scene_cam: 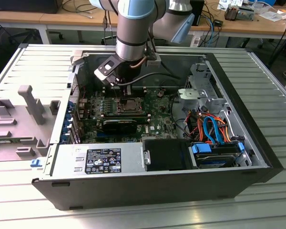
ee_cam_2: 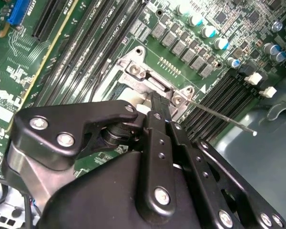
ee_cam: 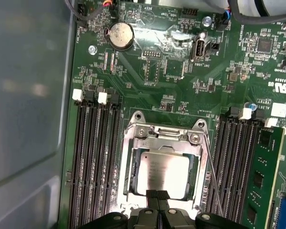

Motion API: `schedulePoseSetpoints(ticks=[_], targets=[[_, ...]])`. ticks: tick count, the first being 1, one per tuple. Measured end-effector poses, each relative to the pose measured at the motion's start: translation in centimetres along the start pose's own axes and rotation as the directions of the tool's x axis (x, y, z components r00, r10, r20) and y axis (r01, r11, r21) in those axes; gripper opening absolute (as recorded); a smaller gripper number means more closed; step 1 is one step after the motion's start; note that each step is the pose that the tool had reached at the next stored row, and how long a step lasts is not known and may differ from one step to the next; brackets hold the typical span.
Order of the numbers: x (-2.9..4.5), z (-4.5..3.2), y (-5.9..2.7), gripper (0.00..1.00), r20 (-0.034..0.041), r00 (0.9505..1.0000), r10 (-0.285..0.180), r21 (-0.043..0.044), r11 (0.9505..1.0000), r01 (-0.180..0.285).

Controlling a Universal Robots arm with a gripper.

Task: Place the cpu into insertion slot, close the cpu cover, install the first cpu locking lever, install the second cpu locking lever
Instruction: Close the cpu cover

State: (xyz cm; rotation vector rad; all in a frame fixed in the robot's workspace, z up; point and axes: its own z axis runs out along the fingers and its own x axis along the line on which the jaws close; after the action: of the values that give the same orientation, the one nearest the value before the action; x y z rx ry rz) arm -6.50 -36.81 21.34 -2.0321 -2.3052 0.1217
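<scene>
Cpu (ee_cam: 164,174) sits in the insertion slot (ee_cam: 131,179) mid-motherboard (ee_cam: 171,81), inside the open computer case (scene_cam: 157,188). Cpu cover (ee_cam: 164,138) lies flat over it. Gripper (ee_cam: 157,194) fingers are pressed together at the cover's edge. One locking lever (ee_cam_2: 219,116) juts out from the slot's corner.

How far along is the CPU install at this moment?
Done: the square silver-grey cpu sits in the silver-rimmed insertion slot, and the thin silver metal cpu cover looks lowered around it. In hand: the gripper, fingers together, is at the cover's edge. Left: a thin wire locking lever juts free, unlatched.
</scene>
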Motion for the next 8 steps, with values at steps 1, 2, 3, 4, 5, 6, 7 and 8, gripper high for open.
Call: schedulePoseSetpoints(ticks=[1,2,3,4,5,6,7,8], targets=[[-0.01,-0.06,0.13,0.11,-0.0002,1.0000,0.000,0.0002,1.0000,0.000],[-0.03,-0.28,0.21,0.11,-0.0001,1.0000,0.000,0.0004,1.0000,0.000],[-0.03,-0.51,0.23,0.11,-0.0002,1.0000,0.000,0.0004,1.0000,0.000],[-0.04,-0.73,0.23,0.11,-0.0001,1.0000,0.000,0.0005,1.0000,0.000],[-0.04,-1.23,0.22,0.11,-0.0002,1.0000,0.000,0.0006,1.0000,0.000],[-0.05,-1.84,0.20,0.11,-0.0002,1.0000,0.000,0.0008,1.0000,0.000],[-0.05,-2.21,0.19,0.11,-0.0003,1.0000,0.000,0.0009,1.0000,0.000],[-0.05,-2.47,0.17,0.11,-0.0003,1.0000,0.000,0.0010,1.0000,0.000]])
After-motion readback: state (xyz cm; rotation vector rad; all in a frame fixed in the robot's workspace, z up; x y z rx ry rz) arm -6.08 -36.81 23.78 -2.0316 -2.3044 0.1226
